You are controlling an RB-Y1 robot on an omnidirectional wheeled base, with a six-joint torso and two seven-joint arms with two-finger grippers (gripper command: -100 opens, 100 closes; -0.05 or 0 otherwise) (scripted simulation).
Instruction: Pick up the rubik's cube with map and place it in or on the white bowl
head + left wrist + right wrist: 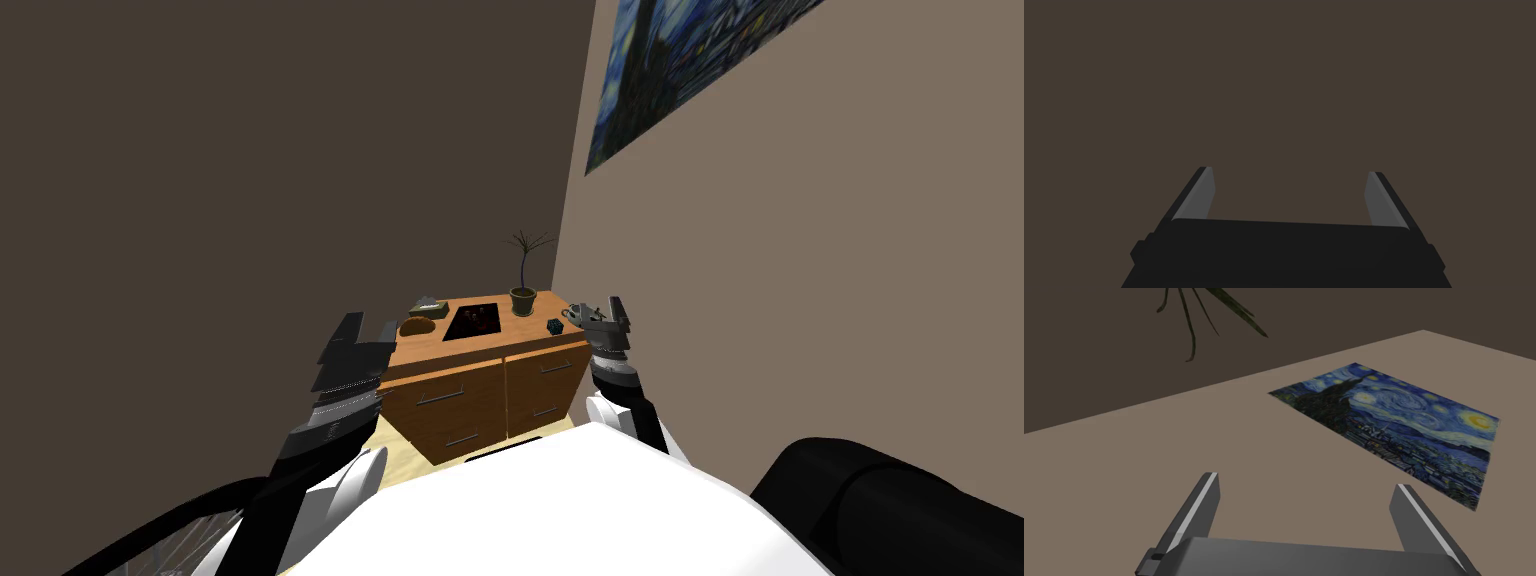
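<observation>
Tiny dark cube (555,326) on the cabinet (480,385), faces unreadable.

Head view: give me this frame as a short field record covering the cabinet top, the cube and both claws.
cabinet: wooden, drawers shut, ahead in the room corner
cube: small, dark teal, on the cabinet top toward its right end, untouched
also on top: potted plant, dark tray
left claw: open, empty
right claw: open, empty, raised near the cabinet's right end
</observation>
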